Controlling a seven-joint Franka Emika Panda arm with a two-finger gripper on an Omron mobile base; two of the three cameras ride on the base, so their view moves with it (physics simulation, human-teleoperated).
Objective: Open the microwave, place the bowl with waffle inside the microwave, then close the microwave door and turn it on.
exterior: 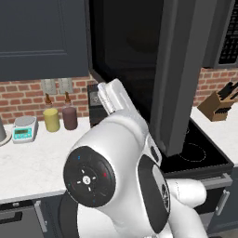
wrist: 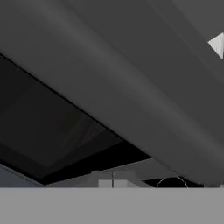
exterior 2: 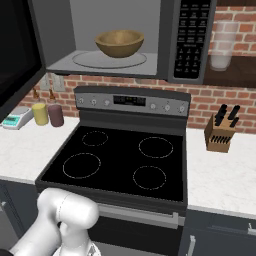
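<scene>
The microwave (exterior 2: pixel 172 15) hangs over the stove with its cavity exposed. The wooden bowl (exterior 2: pixel 119 43) rests on the glass turntable (exterior 2: pixel 85 59) inside. The bowl's wall hides the waffle. The button panel (exterior 2: pixel 191 40) is to the right of the cavity. The microwave door (exterior: pixel 179 74) is swung wide open toward the left, and its black window (exterior: pixel 125 46) faces my arm (exterior: pixel 114 100). In the hand view the door's grey frame (wrist: pixel 131 87) is very close. My fingertips are hidden; the gripper is shut with nothing seen in it.
A black stove (exterior 2: pixel 120 160) sits below the microwave. A knife block (exterior 2: pixel 220 132) stands on the right counter. A yellow jar (exterior 2: pixel 40 114), a maroon jar (exterior 2: pixel 56 115) and a scale (exterior 2: pixel 15 118) are on the left counter. A dark blue cabinet (exterior: pixel 42 37) hangs at upper left.
</scene>
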